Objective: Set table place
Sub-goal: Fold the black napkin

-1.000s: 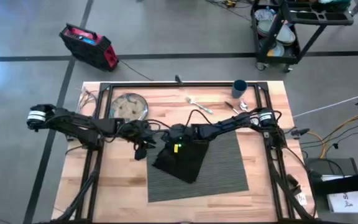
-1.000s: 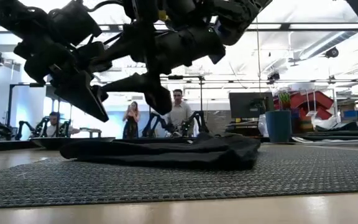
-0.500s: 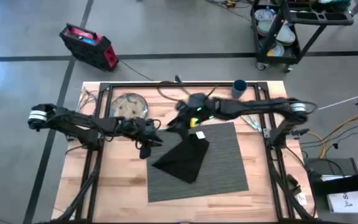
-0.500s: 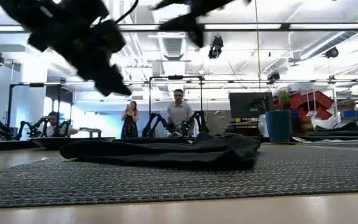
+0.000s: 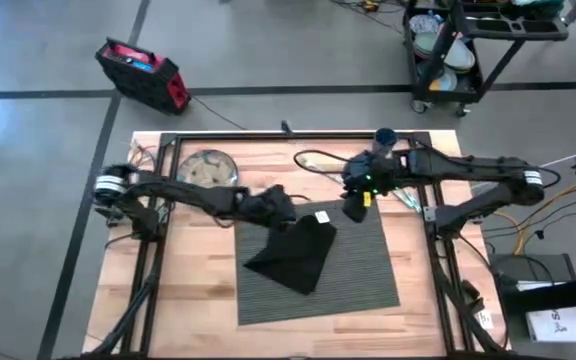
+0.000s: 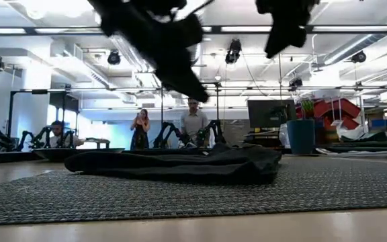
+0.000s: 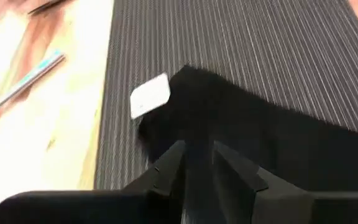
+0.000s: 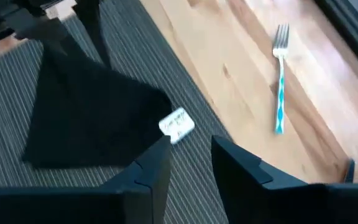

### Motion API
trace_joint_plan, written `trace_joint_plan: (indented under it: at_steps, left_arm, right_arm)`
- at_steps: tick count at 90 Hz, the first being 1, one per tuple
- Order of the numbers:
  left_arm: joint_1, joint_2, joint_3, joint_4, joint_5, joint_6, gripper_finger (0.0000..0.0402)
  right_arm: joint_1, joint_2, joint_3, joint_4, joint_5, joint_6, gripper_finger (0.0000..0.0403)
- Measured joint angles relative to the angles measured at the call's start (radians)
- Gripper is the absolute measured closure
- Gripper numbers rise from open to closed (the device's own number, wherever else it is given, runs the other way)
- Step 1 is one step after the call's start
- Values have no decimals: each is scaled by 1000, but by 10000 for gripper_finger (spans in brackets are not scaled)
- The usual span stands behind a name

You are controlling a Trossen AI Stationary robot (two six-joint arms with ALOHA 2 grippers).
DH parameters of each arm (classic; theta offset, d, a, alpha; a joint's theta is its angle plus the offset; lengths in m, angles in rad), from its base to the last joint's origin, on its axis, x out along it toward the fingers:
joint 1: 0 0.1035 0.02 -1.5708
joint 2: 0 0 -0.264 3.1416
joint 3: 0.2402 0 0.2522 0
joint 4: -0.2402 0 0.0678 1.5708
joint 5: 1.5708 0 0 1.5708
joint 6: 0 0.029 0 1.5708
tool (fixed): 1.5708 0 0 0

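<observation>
A light wooden plank table (image 5: 183, 300) with black metal rails stands on a grey floor, in an open workshop with ceiling lights.

On the table lies a dark grey ribbed placemat (image 5: 353, 270), and on its left part a black cloth napkin (image 5: 293, 255) lies crumpled and skewed, with a small white tag (image 5: 321, 216) at its far corner. In the low view the napkin (image 6: 173, 163) shows as a low dark heap on the mat. A round silvery plate (image 5: 208, 168) sits near the table's far left corner, off the mat. A fork (image 8: 280, 78) with a blue-and-white handle lies on the bare wood beyond the mat's far edge. A dark blue cup (image 5: 386, 137) stands at the far edge towards the right.

The left gripper (image 5: 286, 212) hangs just above the napkin's far left edge; in its wrist view its fingers (image 7: 166, 171) stand a narrow gap apart with nothing between them. The right gripper (image 5: 354, 205) hovers over the mat's far edge, beside the tag; its fingers (image 8: 157, 165) are parted and empty.

Beyond the table, a red and black case (image 5: 142, 73) lies on the floor and a wheeled cart (image 5: 458, 45) holds dishes. Three people (image 6: 193, 124) are in the room behind.
</observation>
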Motion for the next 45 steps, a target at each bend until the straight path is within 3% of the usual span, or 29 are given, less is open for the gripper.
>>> trace_joint_plan:
  at_steps: [9,22,33,45]
  left_arm:
    - [-27,103,136,-82,-51,2,336]
    - [-66,209,287,-218,-110,-26,335]
    - [-109,267,348,-257,-143,-88,335]
    - [-157,303,359,-250,-252,-123,335]
  right_arm:
    - [4,-50,-119,3,-5,16,311]
    - [7,-156,-334,166,-98,82,310]
    - [13,-241,-503,388,-183,176,301]
    - [22,-307,-631,555,-187,243,288]
